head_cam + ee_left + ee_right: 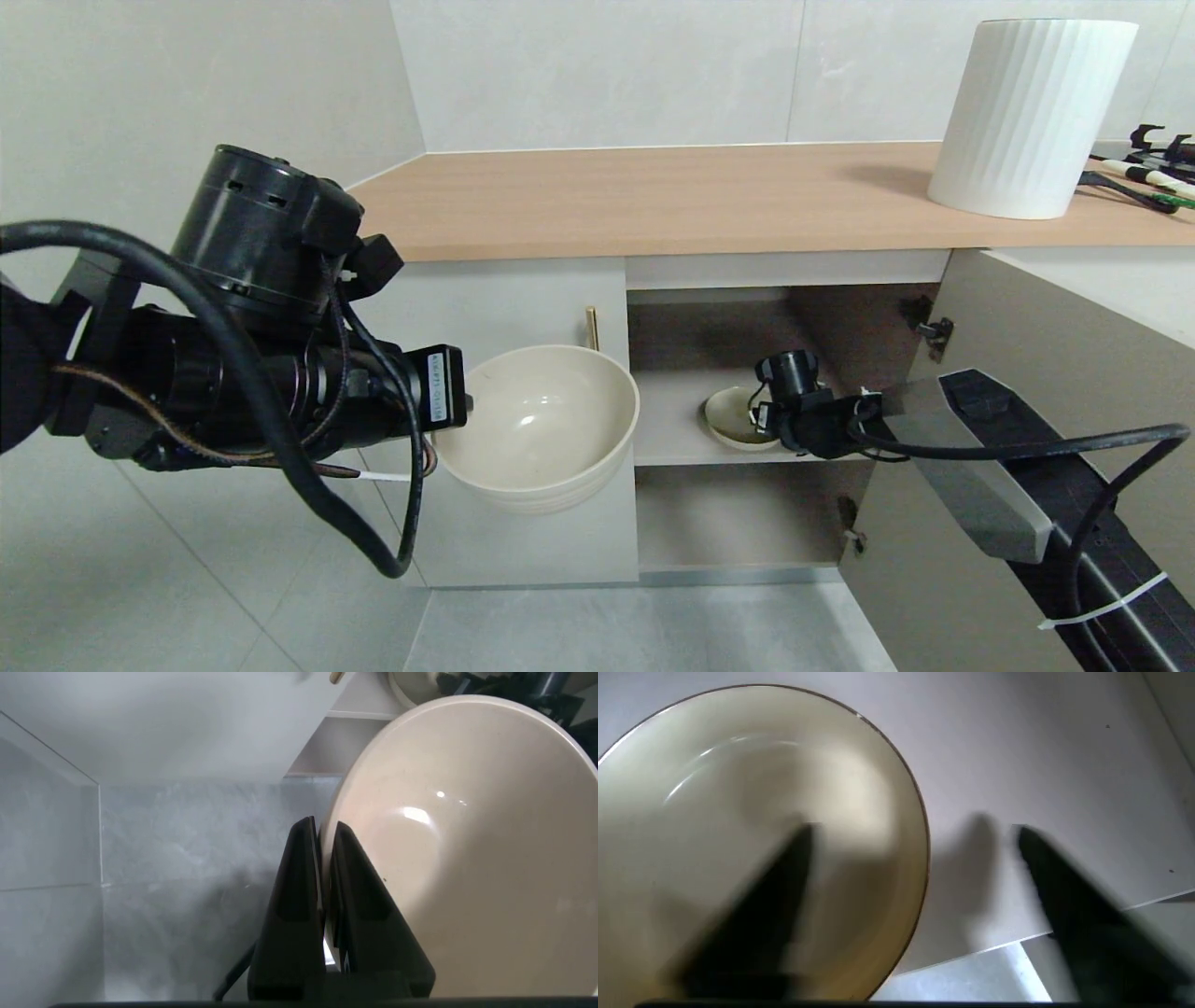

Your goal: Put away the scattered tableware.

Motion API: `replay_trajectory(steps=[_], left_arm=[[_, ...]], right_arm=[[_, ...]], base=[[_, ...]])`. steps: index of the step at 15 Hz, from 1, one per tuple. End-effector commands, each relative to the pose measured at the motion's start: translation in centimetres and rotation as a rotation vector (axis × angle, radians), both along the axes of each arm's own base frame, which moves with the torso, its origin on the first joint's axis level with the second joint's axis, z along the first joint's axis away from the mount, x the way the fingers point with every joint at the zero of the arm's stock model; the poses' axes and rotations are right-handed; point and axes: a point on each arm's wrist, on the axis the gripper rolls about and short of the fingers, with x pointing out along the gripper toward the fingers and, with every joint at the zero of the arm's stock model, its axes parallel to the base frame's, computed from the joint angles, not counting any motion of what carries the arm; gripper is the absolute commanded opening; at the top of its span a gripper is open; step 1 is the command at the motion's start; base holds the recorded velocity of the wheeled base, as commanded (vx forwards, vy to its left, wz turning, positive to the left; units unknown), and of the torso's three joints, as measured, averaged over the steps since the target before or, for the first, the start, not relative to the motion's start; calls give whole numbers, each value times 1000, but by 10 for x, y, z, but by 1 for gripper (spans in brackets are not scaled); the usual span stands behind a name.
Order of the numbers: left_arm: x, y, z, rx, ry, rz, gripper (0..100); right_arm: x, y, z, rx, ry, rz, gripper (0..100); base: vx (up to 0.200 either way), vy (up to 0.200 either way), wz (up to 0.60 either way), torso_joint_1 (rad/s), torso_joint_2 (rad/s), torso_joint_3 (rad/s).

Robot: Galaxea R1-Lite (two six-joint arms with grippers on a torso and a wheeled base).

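Observation:
A large cream bowl (539,427) hangs tilted in the air before the closed left cabinet door, and my left gripper (464,403) is shut on its rim. In the left wrist view the two black fingers (308,873) pinch the rim of the bowl (467,859). A small cream dish (731,417) rests on the cabinet's middle shelf (672,420). My right gripper (761,415) is inside the cabinet at that dish. In the right wrist view this gripper (915,863) stands open over the edge of the dish (757,812), one finger above the dish, the other above the bare shelf (1046,756).
A tall white ribbed container (1032,117) stands on the wooden countertop (653,201), with dark utensils (1144,173) at the far right. The right cabinet door (1027,392) is swung open beside my right arm. The closed left door has a gold handle (591,327). Grey tile floor lies below.

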Motion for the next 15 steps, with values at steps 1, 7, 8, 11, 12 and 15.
replay_trajectory(steps=[1,7,8,11,12,15], left_arm=[[0,0,0,-1,-1,1,0],[13,-8,-12,22,9,-17,0],[18,-14,-20,40,27,-34,0],[29,-31,-36,45,33,-63,0],[32,-39,-42,51,42,-78,0],[37,-47,-54,70,61,-94,0]], right_arm=[[1,0,4,5,-15,-1,100],[-31,-2,100,150,-56,-42,100],[-47,4,111,166,-25,3,100],[-94,21,139,201,31,147,100],[-112,28,153,209,37,202,100],[-160,29,191,201,27,357,100]], base=[[0,0,0,0,0,0],[0,0,0,0,0,0],[0,0,0,0,0,0],[0,0,0,0,0,0],[0,0,0,0,0,0],[0,0,0,0,0,0]])
